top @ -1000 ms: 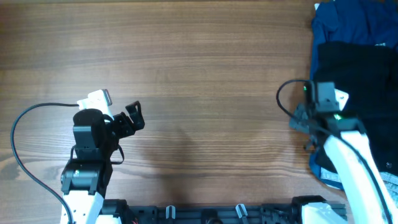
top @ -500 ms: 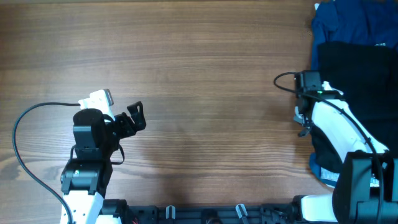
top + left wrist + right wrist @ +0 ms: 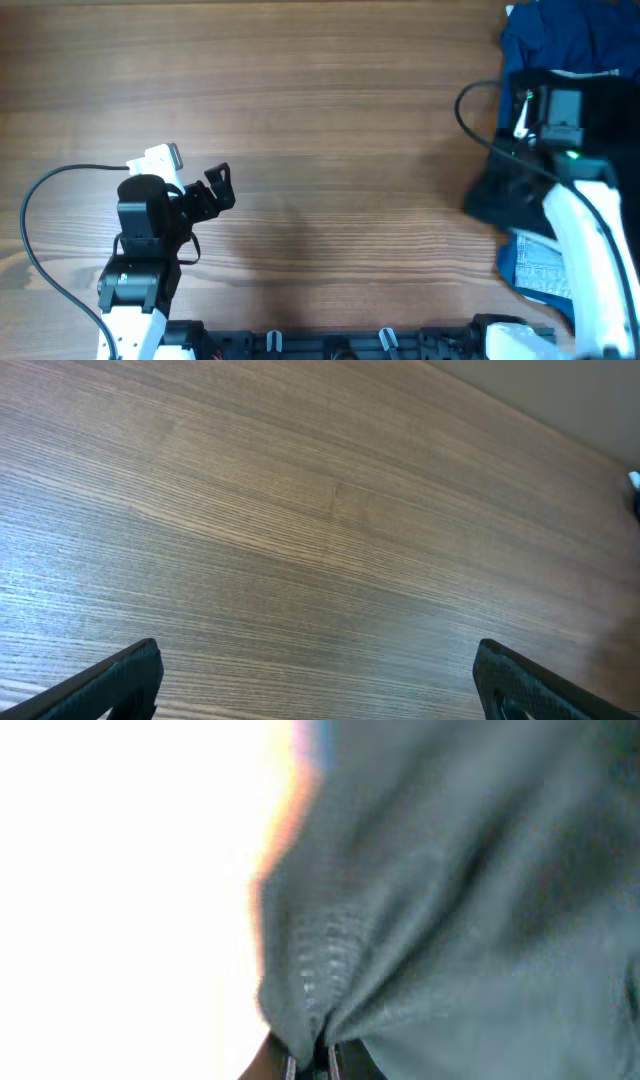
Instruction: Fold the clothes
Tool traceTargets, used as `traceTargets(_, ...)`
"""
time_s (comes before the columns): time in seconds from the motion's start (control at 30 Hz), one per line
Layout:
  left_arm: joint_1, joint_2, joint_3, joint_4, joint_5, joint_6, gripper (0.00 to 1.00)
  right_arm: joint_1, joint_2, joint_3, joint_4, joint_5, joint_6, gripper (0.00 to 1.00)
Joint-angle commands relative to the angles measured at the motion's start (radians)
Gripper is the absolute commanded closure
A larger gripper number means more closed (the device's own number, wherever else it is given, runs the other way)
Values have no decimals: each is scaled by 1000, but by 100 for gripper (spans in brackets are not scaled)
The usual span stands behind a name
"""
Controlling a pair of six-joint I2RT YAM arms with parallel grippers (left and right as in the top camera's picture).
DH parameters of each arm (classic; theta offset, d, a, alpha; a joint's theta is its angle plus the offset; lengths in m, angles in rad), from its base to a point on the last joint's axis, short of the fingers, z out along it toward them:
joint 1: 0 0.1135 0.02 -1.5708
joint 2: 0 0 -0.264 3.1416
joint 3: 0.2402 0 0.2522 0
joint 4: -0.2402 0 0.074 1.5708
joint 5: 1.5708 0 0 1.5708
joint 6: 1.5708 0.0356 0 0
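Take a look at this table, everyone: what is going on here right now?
The right gripper pinches a bunch of the black garment in the pile at the right edge of the table. A blue garment lies at the far end of that pile. The left gripper hangs open over bare wood, holding nothing. Nothing looks folded yet.

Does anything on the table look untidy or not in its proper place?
Yes. At the right edge of the table, a black garment lies bunched over a crumpled blue garment. Neither is laid flat, and both run past the edge of the picture.
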Motion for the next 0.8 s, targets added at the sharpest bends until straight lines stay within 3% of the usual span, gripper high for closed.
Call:
traceTargets(0.0,3,-2,19,3,13,-3,0,98,-122,59,23,-549,-224,96)
traceTargets(0.2,3,-2,19,3,13,-3,0,331,-12,31,32,-549,-221,94)
traceTargets(0.37,3,-2,19,2,23,-3,0,529,235,31,267,-549,-151,92)
traceTargets(0.43,3,-2,19,1,45,-3,0,597,307,31,386,-549,-108,71)
traceTargets(0.5,3,-2,19,-1,76,-3,0,641,332,32,453,-541,-98,3)
traceTargets(0.57,3,-1,19,-1,134,-3,0,644,318,46,439,-409,4,0)
traceTargets(0.63,3,15,19,-1,208,-3,0,607,279,77,319,-175,133,0)
traceTargets(0.77,-34,105,19,1,296,-11,0,462,132,103,126,-30,220,0)
